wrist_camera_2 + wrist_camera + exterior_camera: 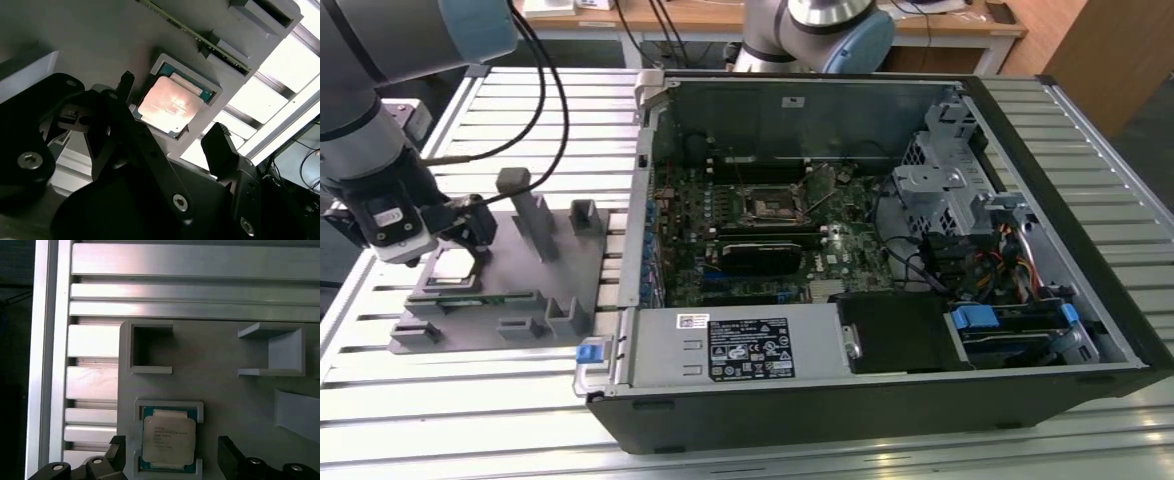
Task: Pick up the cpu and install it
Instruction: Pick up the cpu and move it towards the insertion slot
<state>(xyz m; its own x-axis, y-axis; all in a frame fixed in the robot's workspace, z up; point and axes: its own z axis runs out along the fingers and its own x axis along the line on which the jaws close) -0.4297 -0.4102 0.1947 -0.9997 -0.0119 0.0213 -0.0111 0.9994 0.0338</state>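
Squarely over the pocket, jaws wide: the cpu still to be lifted cleanly

Find the gripper (454, 240) low over the grey plastic fixture (574, 270) at the exterior view's left, well apart from the open computer case (1067, 200) on the slotted aluminium table (454, 400). Read it as spread wide and grasping nothing: in both wrist views, one black fingertip (118, 444) to each side of the cpu (168, 440), neither touching it. Look for the cpu lying flat in a square walled pocket of the fixture, pale metal top up, a thin green edge showing round it.

Judging by that, treat the step in hand as the grasp. Centre first: bring the two tips level with opposite edges of the chip, equally far from each, to avoid shoving it against a pocket wall on closing. Mind the raised corners of the pocket; aim the tips at the gaps between them rather than at the rim itself. Descend only as far as the chip's edge, not to the pocket floor. Close slowly and lightly: thin, rigid, probably slippery on its metal top, and easily tilted if pinched off-centre. Keep the wrist square to the fixture, so as to lift straight up and hold the chip level. Avoid any twist in the grip, with the black socket frame (770, 203) inside the case likely to demand a set orientation.
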